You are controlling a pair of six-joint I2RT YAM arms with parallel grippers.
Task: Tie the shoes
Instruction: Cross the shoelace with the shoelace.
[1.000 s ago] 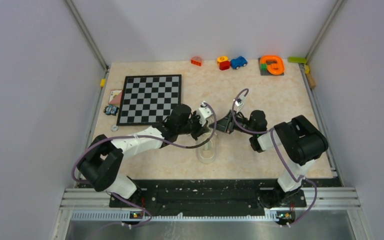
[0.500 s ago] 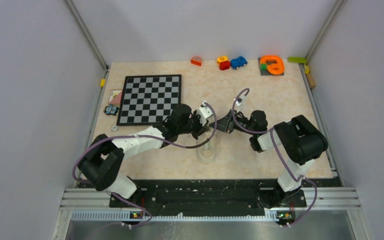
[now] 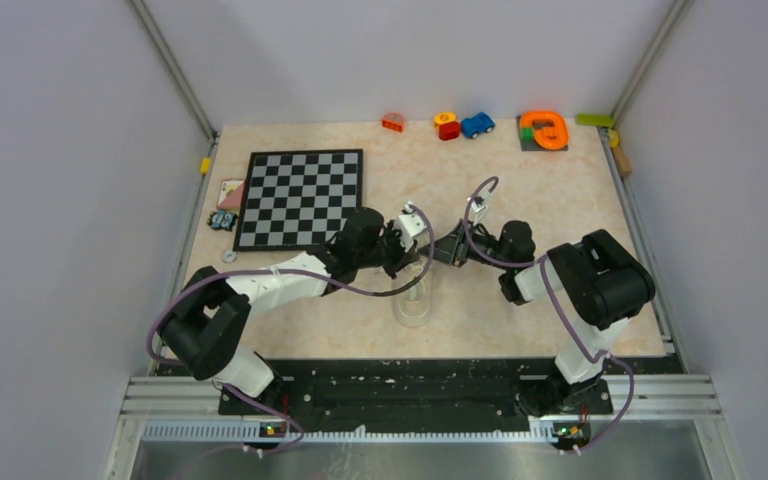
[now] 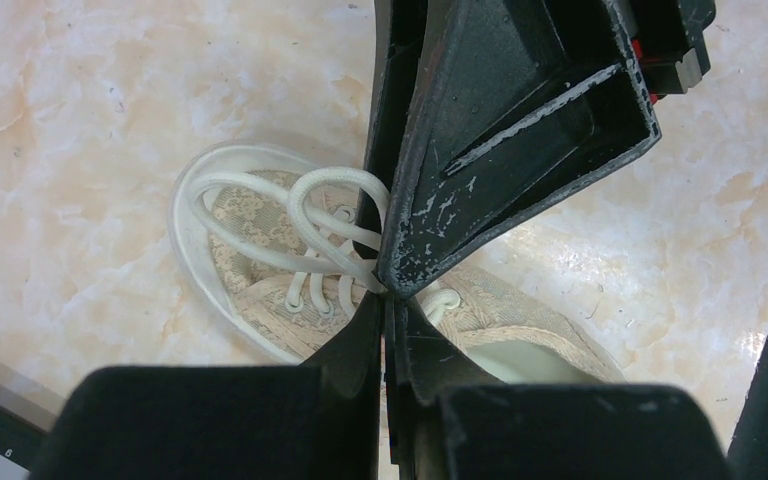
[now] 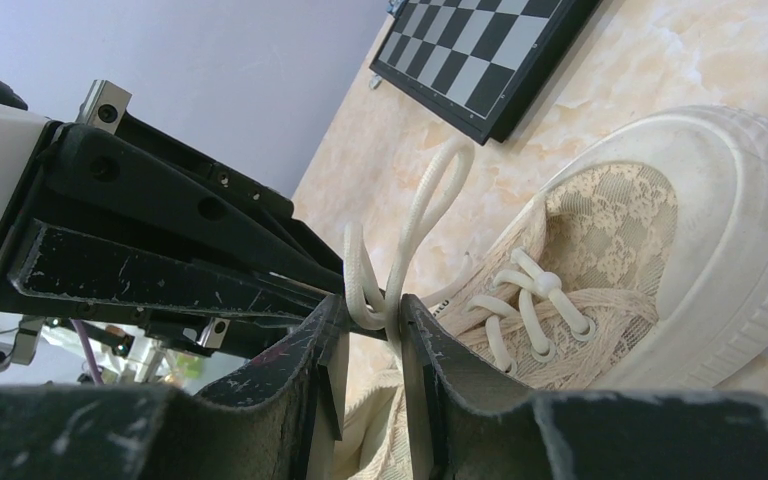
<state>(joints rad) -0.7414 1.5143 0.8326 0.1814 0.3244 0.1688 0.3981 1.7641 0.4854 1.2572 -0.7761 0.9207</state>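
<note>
barely anything has shifted in the last second. both arms sit parked over the sneaker (image 3: pixel 412 303), mid-table near the front edge. left gripper (image 4: pixel 388 288) is clamped on the laces (image 5: pixel 420 215) and right gripper is partly open around a lace. looks like the bow is stalled and not cinched yet.

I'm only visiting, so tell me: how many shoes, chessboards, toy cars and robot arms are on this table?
shoe, cream: 1
chessboard: 1
toy car, blue: 1
robot arms, left arm and right arm: 2
Total: 5
</note>
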